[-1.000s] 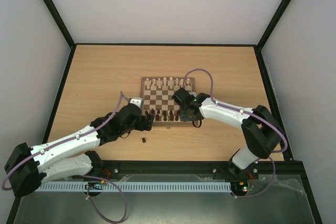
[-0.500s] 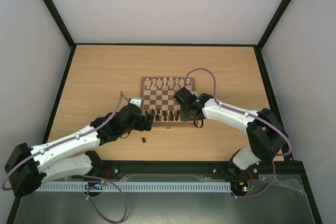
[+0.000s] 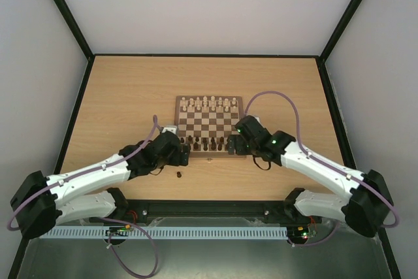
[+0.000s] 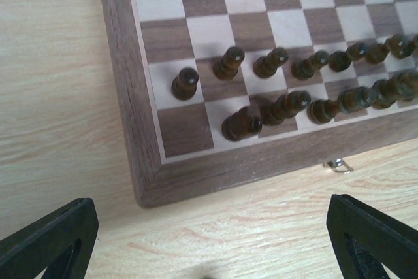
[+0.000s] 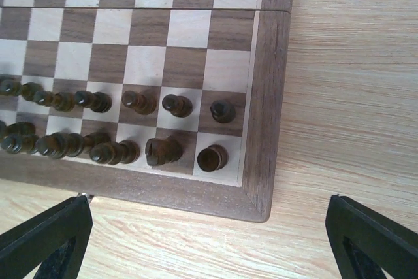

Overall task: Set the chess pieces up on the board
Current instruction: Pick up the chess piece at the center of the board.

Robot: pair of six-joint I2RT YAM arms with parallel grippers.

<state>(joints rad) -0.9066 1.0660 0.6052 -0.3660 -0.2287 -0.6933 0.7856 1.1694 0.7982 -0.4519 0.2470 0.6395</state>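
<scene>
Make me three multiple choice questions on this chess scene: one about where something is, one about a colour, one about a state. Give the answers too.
1. Where is the stray dark piece?
A. On the far row of the board
B. On the table in front of the board
C. Lying on an arm

2. What colour are the far-row pieces?
A. Dark brown
B. Pale cream
C. Red

3. How is the right gripper?
A. Shut on a piece
B. Shut and empty
C. Open and empty

Answers:
1. B: it sits on bare table off the board's near-left corner.
2. B: the far-row pieces are pale, and the dark ones fill the near rows.
3. C: its fingers stand wide apart with nothing between them.
</scene>
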